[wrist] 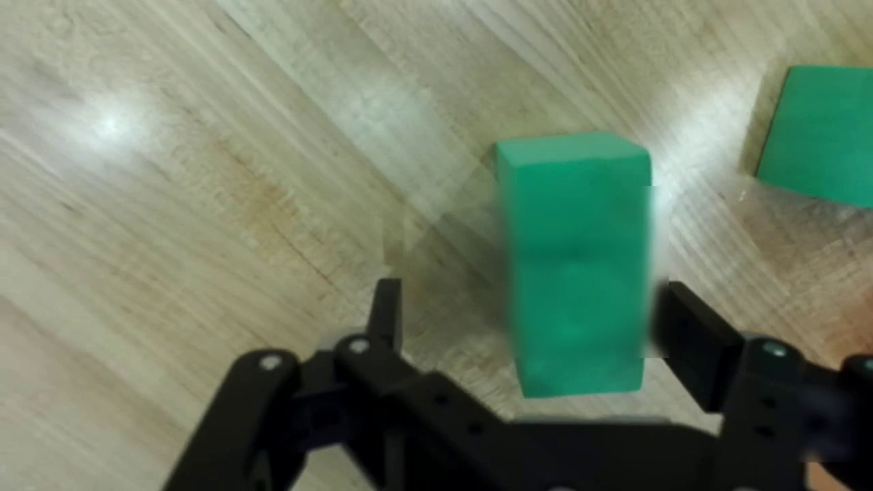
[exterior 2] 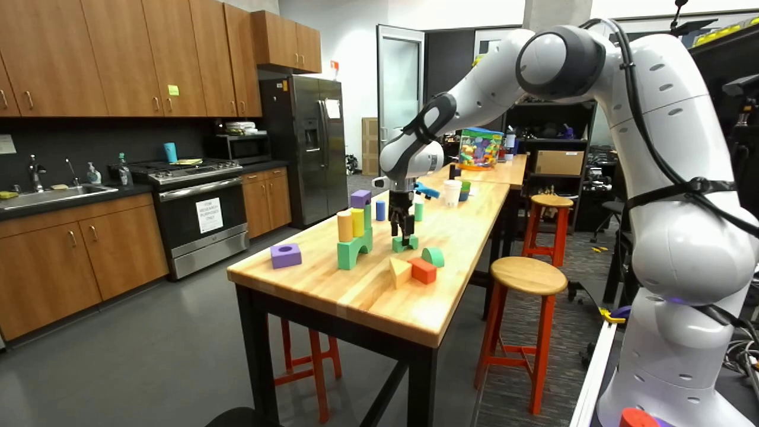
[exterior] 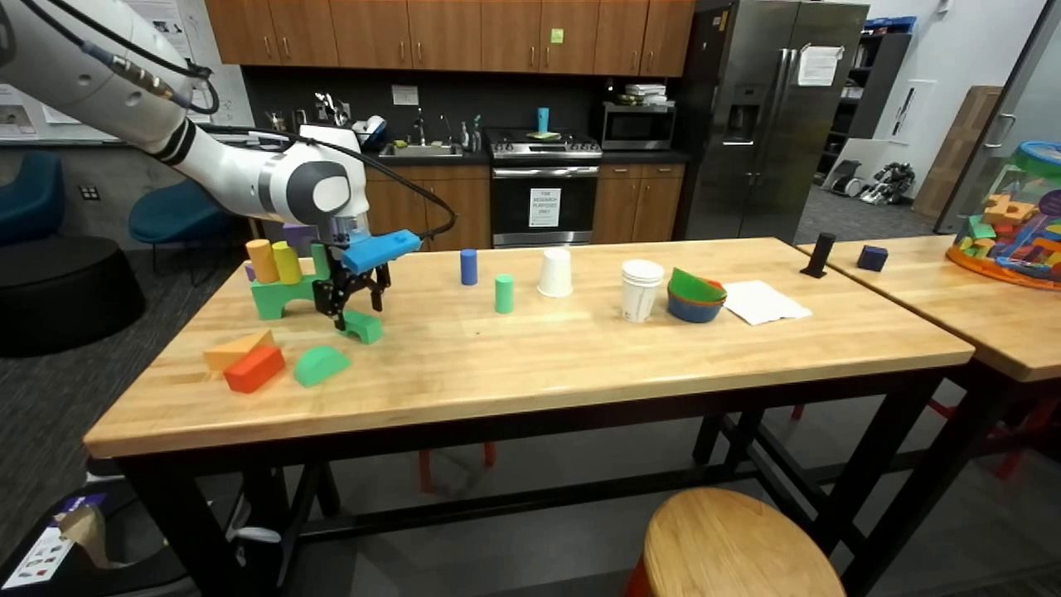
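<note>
My gripper [wrist: 530, 300] points down at the table with its jaws apart. Between its fingers lies a small green arch block [wrist: 580, 273], also visible below the gripper [exterior 2: 403, 236] in an exterior view. The right finger [wrist: 702, 341] is very close to the block's side; blur hides whether they touch. A wide gap separates the left finger [wrist: 387, 310] from it. Beside the gripper, a larger green arch [exterior: 278, 297] carries an orange cylinder [exterior: 263, 261], a yellow cylinder [exterior: 288, 264] and a green upright piece [exterior 2: 367, 217] under a purple block [exterior 2: 360, 198].
Near the gripper lie an orange wedge [exterior 2: 400, 271], a red block [exterior: 254, 369] and a green half-round [exterior: 321, 366]. Farther along stand a blue cylinder [exterior: 469, 267], green cylinder [exterior: 504, 293], white cup [exterior: 555, 272], paper cups [exterior: 640, 290] and bowls [exterior: 696, 308]. A purple block [exterior 2: 286, 255] sits near the edge.
</note>
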{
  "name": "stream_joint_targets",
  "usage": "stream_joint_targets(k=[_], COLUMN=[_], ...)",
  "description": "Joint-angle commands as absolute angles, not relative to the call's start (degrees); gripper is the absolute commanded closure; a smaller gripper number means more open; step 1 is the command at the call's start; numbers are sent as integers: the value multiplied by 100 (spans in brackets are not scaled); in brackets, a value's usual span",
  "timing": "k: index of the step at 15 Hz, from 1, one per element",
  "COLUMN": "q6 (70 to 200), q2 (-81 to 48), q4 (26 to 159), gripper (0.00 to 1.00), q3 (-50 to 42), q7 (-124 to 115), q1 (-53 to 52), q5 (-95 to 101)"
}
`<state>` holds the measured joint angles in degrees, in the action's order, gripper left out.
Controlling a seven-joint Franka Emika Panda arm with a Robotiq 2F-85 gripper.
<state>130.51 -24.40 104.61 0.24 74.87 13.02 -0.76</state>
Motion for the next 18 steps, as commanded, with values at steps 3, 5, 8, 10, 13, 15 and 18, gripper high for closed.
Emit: stream_joint_targets(k=[3,5,8,10,13,15,18], q6=[13154,13188,13195,13218,13284,13353,13443], q2=[-2339,-2338,-2349,-2327,-2224,-2160,-2101], q4=[10526,10534,10536,10570,10629,10652,10647], gripper=[55,71,85,85,85,85,85], q3=[-60,-76,-56,-57,-64,-73,-93], q7=[7481,7457,7480,7476,7486,7499,7492], q1=[1210,1191,1194,1178,1161,1156,1177], q5=[224,323,352,371,402,449,499])
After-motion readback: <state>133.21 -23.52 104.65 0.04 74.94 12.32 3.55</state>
